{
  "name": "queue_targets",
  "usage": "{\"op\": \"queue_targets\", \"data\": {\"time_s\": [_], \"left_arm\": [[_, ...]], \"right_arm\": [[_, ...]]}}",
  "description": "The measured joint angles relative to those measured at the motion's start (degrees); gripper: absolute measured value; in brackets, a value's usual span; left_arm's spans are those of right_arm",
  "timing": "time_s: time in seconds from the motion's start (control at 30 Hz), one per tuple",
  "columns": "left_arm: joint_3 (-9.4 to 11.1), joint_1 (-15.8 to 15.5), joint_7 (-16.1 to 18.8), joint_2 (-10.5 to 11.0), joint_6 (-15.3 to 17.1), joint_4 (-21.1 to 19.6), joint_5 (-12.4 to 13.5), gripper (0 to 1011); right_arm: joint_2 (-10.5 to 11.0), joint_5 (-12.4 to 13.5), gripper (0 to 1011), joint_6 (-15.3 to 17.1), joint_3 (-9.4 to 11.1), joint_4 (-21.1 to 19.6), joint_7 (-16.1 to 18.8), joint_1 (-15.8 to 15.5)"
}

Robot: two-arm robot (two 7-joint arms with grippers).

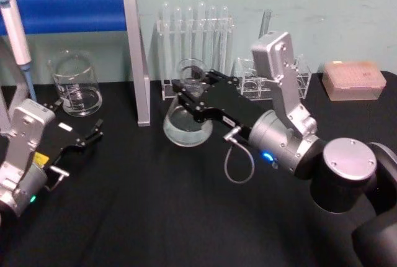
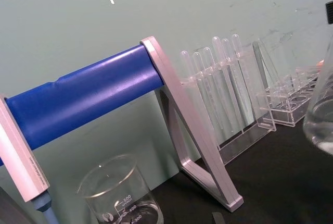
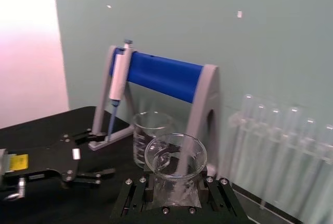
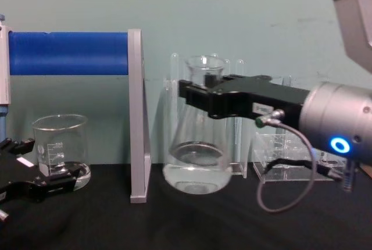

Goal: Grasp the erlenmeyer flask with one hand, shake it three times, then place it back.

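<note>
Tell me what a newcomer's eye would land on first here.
The right gripper draws the eye first. It is closed around the neck of the erlenmeyer flask at mid-table, and clear liquid is pooled in the flask's wide base. Next comes the blue-barred stand at the back left, with a beaker beneath it and the left gripper open nearby.

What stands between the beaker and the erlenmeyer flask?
The blue-barred stand's grey upright, as the chest view shows: beaker on its left, erlenmeyer flask on its right.
</note>
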Motion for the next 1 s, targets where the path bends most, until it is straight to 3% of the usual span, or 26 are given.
{"op": "queue_targets", "data": {"time_s": [0.27,0.5,0.63,1.0], "left_arm": [[0.0,0.0,0.0,0.0,0.0,0.0,0.0,1001],[0.0,0.0,0.0,0.0,0.0,0.0,0.0,1001],[0.0,0.0,0.0,0.0,0.0,0.0,0.0,1001],[0.0,0.0,0.0,0.0,0.0,0.0,0.0,1001]], "right_arm": [[0.2,1.1,450,-0.5,-1.6,1.3,0.7,1.3],[1.2,1.3,451,-0.6,-0.4,0.2,-2.7,0.5],[1.8,1.1,451,-0.5,1.4,-1.2,-6.0,-1.0],[2.2,-1.7,450,1.6,9.2,-7.4,-15.5,-7.7]]}}
